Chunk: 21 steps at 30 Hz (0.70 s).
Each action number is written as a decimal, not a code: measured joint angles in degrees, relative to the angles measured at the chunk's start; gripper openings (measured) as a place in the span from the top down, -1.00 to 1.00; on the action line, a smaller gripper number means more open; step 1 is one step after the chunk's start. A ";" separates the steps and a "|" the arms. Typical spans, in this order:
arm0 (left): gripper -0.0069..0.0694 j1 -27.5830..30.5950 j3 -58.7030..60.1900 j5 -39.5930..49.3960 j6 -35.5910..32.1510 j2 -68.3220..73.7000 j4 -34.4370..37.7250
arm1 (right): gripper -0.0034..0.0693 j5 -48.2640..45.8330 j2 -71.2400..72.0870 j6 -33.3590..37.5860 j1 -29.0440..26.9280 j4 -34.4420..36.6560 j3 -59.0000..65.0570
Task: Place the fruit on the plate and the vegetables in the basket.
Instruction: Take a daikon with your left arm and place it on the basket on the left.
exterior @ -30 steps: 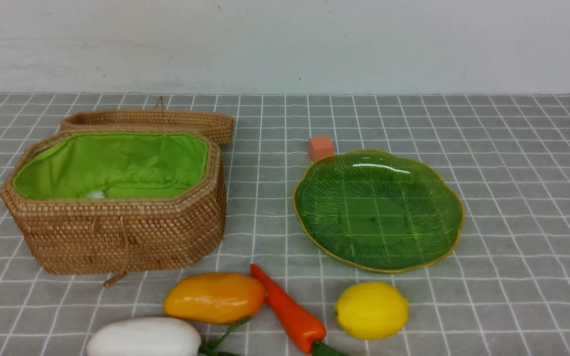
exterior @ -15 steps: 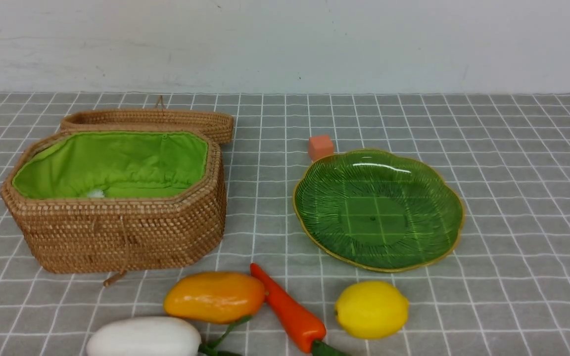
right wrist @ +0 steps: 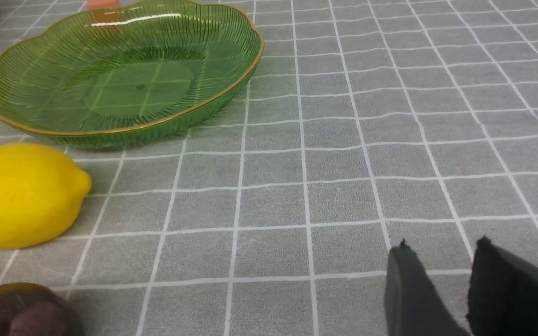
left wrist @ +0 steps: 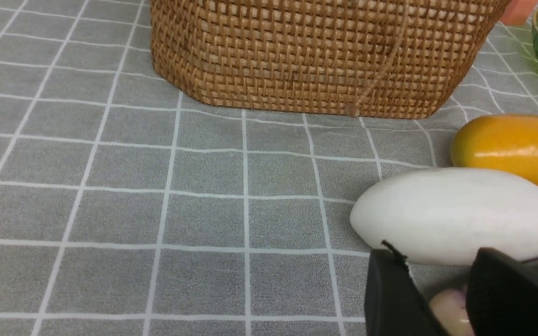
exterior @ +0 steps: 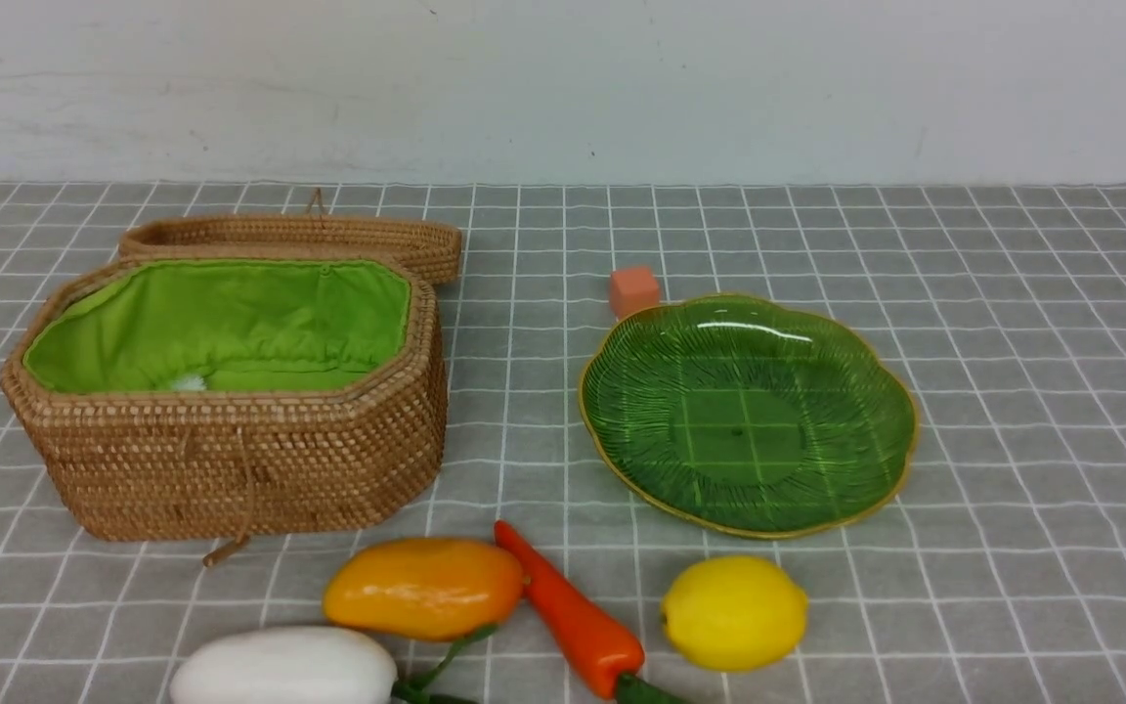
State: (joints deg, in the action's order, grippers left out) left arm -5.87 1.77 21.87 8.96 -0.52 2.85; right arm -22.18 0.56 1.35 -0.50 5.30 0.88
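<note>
Neither arm shows in the front view. Both wrist cameras sit low over the worktop (exterior: pixel 1013 293), so you are at the start, with nothing sorted yet.

Basket (exterior: pixel 231 460) stands to your left, open. Its lid (exterior: pixel 289 240) lies behind it, so the green lining is clear for a drop from above. Plate (exterior: pixel 749 420) is to your right and bare. A small orange-pink cube (exterior: pixel 632 291) sits just beyond its far rim and is not yours to move.

The produce lies in a near row, mixed:
- Mango (exterior: pixel 423 587) lies with the carrot (exterior: pixel 573 616) against its right end; they look to be touching.
- Radish (exterior: pixel 284 668) is nearest you, on the left, partly cut off by the frame.
- Lemon (exterior: pixel 734 613) sits alone, just in front of the plate.
- A dark maroon fruit (right wrist: pixel 21 310) shows only at the corner of the right wrist view, near the lemon.

Left gripper (left wrist: pixel 439 275): fingers stand a little apart, close in front of the radish. Something pale shows in the gap, but it is not pinched.

Right gripper (right wrist: pixel 442 254): fingers slightly spread over bare cloth, holding nothing, well apart from the lemon.

Judgement: the layout favours a split. The left arm would take the radish to the basket and the right arm the lemon to the plate. Both are smooth, rounded and likely to roll. Lifting the carrot may nudge the mango.
</note>
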 joint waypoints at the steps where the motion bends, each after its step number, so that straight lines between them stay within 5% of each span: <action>1: 0.19 0.00 0.00 0.00 0.00 0.00 0.00 | 0.34 0.00 0.00 0.00 0.00 0.00 0.00; 12: 0.19 0.00 0.00 -2.46 0.89 0.00 0.48 | 0.34 0.00 0.00 0.00 0.00 0.00 0.00; 21: 0.19 0.00 -0.07 -23.47 6.92 0.00 11.67 | 0.34 0.00 0.00 0.00 0.00 -0.05 0.00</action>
State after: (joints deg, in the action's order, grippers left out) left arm -5.87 1.70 -1.61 15.88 -0.52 14.53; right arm -22.18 0.56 1.35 -0.50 5.25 0.88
